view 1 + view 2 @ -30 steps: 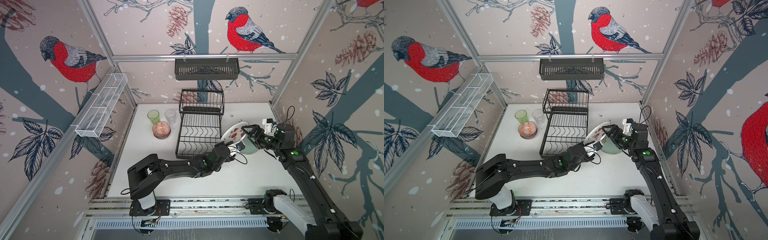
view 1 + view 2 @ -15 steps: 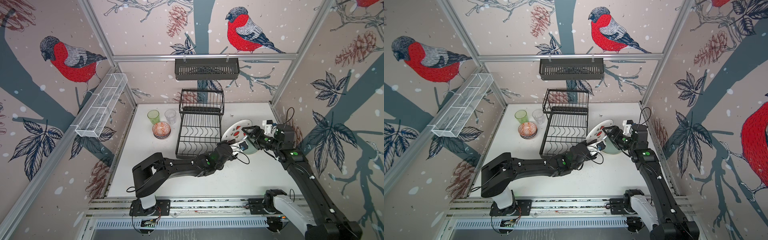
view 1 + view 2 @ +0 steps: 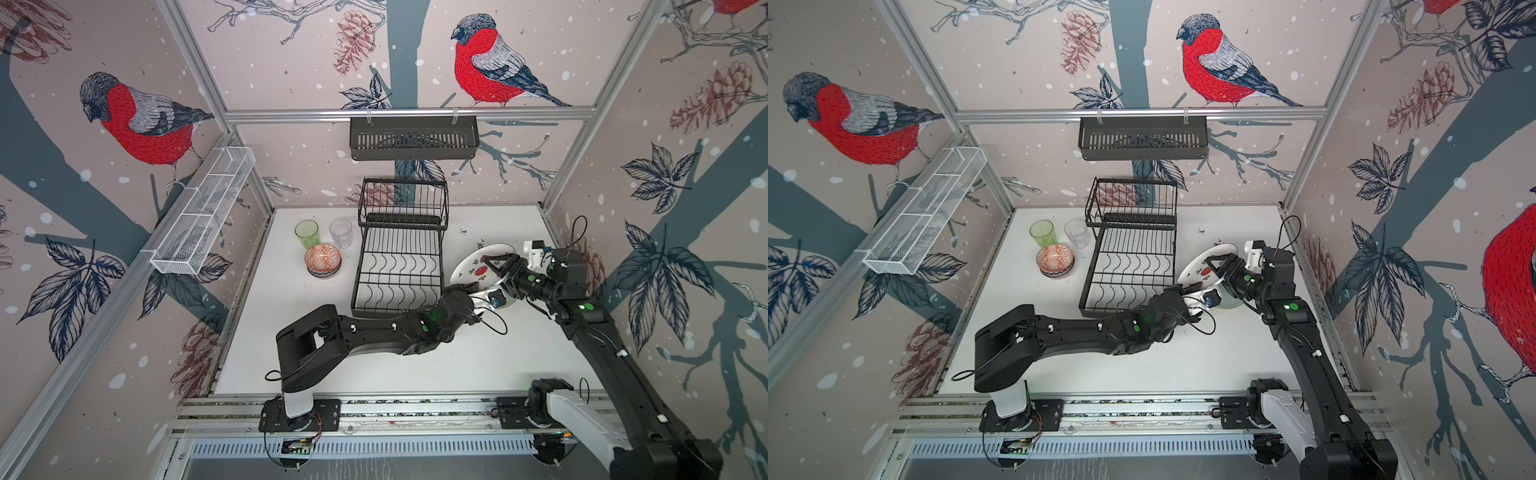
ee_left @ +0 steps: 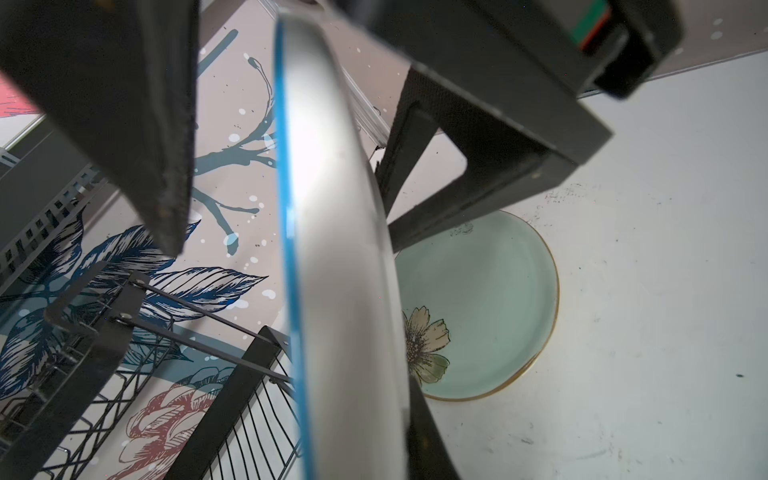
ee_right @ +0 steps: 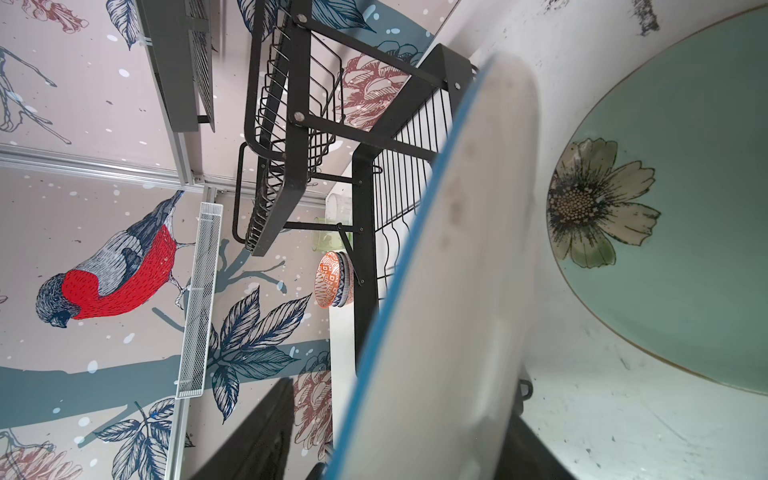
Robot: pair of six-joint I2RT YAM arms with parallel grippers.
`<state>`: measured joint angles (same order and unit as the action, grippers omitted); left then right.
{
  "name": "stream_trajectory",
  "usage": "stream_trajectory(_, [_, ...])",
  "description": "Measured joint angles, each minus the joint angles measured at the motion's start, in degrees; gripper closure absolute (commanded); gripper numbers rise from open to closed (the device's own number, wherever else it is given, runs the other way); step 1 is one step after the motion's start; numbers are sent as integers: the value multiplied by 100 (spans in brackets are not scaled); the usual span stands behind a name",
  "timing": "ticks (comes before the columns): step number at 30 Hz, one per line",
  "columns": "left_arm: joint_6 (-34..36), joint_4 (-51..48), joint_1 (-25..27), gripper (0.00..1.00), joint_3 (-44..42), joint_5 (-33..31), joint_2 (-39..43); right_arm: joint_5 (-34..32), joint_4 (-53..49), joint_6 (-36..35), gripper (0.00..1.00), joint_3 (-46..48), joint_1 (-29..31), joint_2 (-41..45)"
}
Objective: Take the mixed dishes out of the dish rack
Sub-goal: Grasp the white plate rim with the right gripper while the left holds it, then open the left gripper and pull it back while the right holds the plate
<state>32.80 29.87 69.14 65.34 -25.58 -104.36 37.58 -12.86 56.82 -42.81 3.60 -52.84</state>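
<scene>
Grip on the white round plate printed with red watermelon slices (image 3: 473,266) belongs to the left gripper (image 3: 471,288), whose claw is pinched onto the rim nearest the robot. In both top views the plate (image 3: 1196,266) hangs tilted in the air just to the right of the black wire dish rack (image 3: 399,266), its printed face turned up and toward the rack. The left wrist view shows it edge-on (image 4: 332,249), a thin blue line running along its rim.

The right gripper (image 3: 496,264) reaches in from the far side of the plate, with its claw spread so that one finger stands on each side of the rim. In the right wrist view the plate (image 5: 457,291) passes between these fingers (image 5: 257,436), and a strip of wallpaper shows between the dark finger and the blue rim, so the claw is not clamped.

Below the raised plate, a pale mint round plate with a painted flower (image 4: 490,291) lies flat on the white table (image 3: 374,365).

Left of the rack, well apart from both arms, a green tumbler (image 3: 307,234) and a clear tumbler (image 3: 340,233) stand upright side by side. Just in front of them sits a stack of small patterned bowls (image 3: 323,259), the top one orange and white.
</scene>
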Motion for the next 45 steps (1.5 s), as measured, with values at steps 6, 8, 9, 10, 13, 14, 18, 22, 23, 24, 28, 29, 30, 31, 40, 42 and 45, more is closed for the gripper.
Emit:
stream_trajectory(6, [308,179,-2,100,122,-66,-166,33,79,155,56,85,-17,-7])
stream_trajectory(8, [428,192,4,100,136,-149,-199,24,81,170,57,105,-28,-7])
stream_trajectory(9, [470,195,2,100,142,-149,-210,24,81,173,60,116,-44,-7])
stream_trajectory(10, [518,197,2,100,146,-155,-219,24,79,195,61,120,-59,-7])
stream_trajectory(13, [734,197,4,100,146,-258,-238,-7,28,280,71,125,-68,-9])
stream_trajectory(14, [831,197,4,100,146,-299,-249,-33,-15,297,74,125,-68,-9])
stream_trajectory(18, [1419,201,17,100,184,-463,-323,-275,-295,313,86,125,-90,-15])
stream_trajectory(22, [1766,229,26,67,208,-481,-374,-437,-549,367,97,127,-125,-13])
stream_trajectory(23, [1561,341,17,58,208,-476,-374,-382,-498,382,98,127,-140,0])
stream_trajectory(24, [1403,570,4,50,210,-452,-374,-337,-422,385,98,127,-144,28])
stream_trajectory(28, [1064,1193,0,22,199,-494,-374,-210,-267,407,99,133,-210,114])
stream_trajectory(29, [1029,1303,0,15,179,-498,-372,-199,-260,407,99,149,-243,136])
stream_trajectory(30, [977,1377,0,6,151,-505,-365,-199,-258,415,99,170,-278,157])
stream_trajectory(31, [940,1440,0,3,125,-509,-356,-197,-260,444,100,186,-308,173])
stream_trajectory(40, [695,1733,-2,2,-289,-431,-28,-195,-201,424,100,225,-455,245])
stream_trajectory(42, [610,1711,-4,2,-317,-415,2,-199,-195,422,100,227,-498,245])
stream_trajectory(45, [446,1703,-37,2,-358,-295,35,-201,-129,407,100,245,-577,247])
